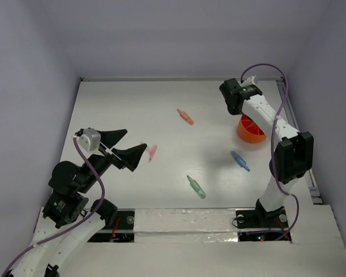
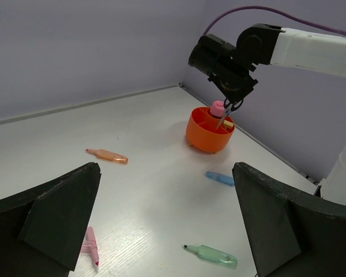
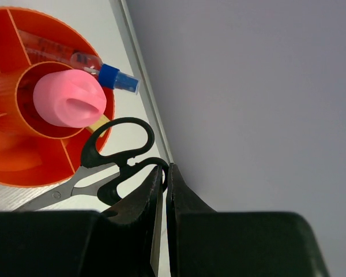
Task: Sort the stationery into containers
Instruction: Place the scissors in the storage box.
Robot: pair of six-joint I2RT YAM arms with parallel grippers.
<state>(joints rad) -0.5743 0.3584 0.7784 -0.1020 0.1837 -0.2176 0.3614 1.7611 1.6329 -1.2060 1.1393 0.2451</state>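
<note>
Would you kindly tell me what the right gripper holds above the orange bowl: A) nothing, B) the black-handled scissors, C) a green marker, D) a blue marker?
B: the right gripper is shut on a handle loop of the scissors, which hang over the orange bowl.

One high view, two on the wrists.
The top camera looks down on the whole worktop [image 1: 161, 104] from the near edge. The left wrist camera looks low across it past the left claw [image 2: 166, 170]; the right wrist one sits tight on the scissors [image 3: 93, 157]. All share the orange bowl [image 1: 251, 131].
</note>
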